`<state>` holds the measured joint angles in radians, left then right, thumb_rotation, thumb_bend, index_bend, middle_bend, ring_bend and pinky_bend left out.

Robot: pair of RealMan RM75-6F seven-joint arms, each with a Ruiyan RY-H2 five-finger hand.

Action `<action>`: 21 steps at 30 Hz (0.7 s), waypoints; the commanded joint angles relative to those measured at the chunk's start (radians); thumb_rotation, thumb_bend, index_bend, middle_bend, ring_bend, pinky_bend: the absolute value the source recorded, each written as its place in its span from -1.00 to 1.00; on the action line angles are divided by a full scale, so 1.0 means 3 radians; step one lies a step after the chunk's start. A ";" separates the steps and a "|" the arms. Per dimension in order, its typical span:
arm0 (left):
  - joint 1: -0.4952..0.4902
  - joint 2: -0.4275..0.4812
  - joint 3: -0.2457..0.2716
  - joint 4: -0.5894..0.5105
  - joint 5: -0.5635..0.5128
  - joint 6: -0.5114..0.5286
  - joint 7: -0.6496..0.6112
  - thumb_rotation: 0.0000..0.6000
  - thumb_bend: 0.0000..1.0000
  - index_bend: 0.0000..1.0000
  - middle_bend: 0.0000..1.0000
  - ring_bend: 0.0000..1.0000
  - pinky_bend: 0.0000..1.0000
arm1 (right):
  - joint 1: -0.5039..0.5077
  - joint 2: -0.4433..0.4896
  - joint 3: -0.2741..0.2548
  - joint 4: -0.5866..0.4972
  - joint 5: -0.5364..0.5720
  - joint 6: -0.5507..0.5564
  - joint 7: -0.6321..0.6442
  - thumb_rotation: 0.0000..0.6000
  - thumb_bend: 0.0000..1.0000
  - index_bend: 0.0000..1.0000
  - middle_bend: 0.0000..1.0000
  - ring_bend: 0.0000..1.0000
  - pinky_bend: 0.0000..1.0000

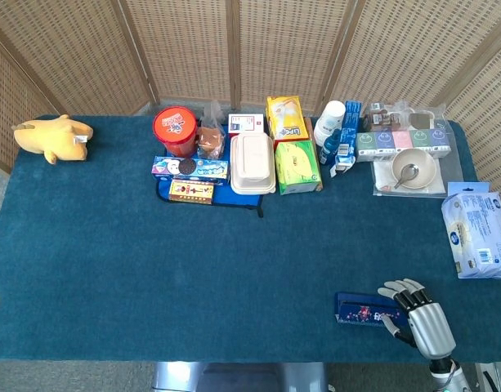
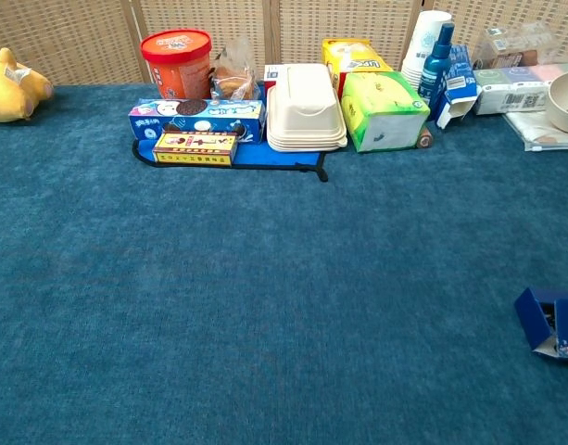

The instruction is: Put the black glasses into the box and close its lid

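The glasses cannot be seen in either view, since the lid of the blue box (image 1: 365,311) lies down over whatever is inside. In the chest view the box (image 2: 552,322) is cut off by the right edge (only its left part shows), as is the bowl (image 2: 567,100). The right robot hand (image 1: 419,317) runs off the bottom of the head view at the wrist.

Right hand (image 1: 415,309): silver-grey metallic back w/ ribbed plates, black segments at the knuckles, pale off-white fingertips (image 1: 389,289). Wrist narrows to a grey cuff w/ dark parts below (details too small to make out). Left arm: only a grey sliver at the head view's left edge.
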<state>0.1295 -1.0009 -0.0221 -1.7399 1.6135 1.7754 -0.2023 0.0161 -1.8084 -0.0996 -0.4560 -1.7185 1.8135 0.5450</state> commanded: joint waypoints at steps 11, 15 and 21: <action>0.0019 -0.0014 0.0002 0.0060 -0.0044 -0.0008 -0.0039 1.00 -0.41 -0.47 -0.32 -0.56 -0.46 | 0.0169 0.0097 0.0036 -0.0241 0.0027 -0.0268 -0.0230 1.00 -0.40 -0.42 -0.42 -0.53 -0.51; 0.0020 -0.0021 0.0001 0.0076 -0.0057 -0.0020 -0.0045 1.00 -0.41 -0.47 -0.32 -0.56 -0.46 | 0.0215 0.0147 0.0040 -0.0335 0.0034 -0.0351 -0.0289 1.00 -0.40 -0.44 -0.42 -0.54 -0.51; 0.0018 -0.0031 -0.0001 0.0092 -0.0071 -0.0035 -0.0049 1.00 -0.41 -0.47 -0.32 -0.56 -0.46 | 0.0246 0.0199 0.0042 -0.0434 0.0040 -0.0419 -0.0363 1.00 -0.40 -0.45 -0.42 -0.55 -0.52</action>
<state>0.1349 -1.0102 -0.0223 -1.7122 1.5923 1.7650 -0.2169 0.0880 -1.7514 -0.0876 -0.5831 -1.7072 1.6904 0.4389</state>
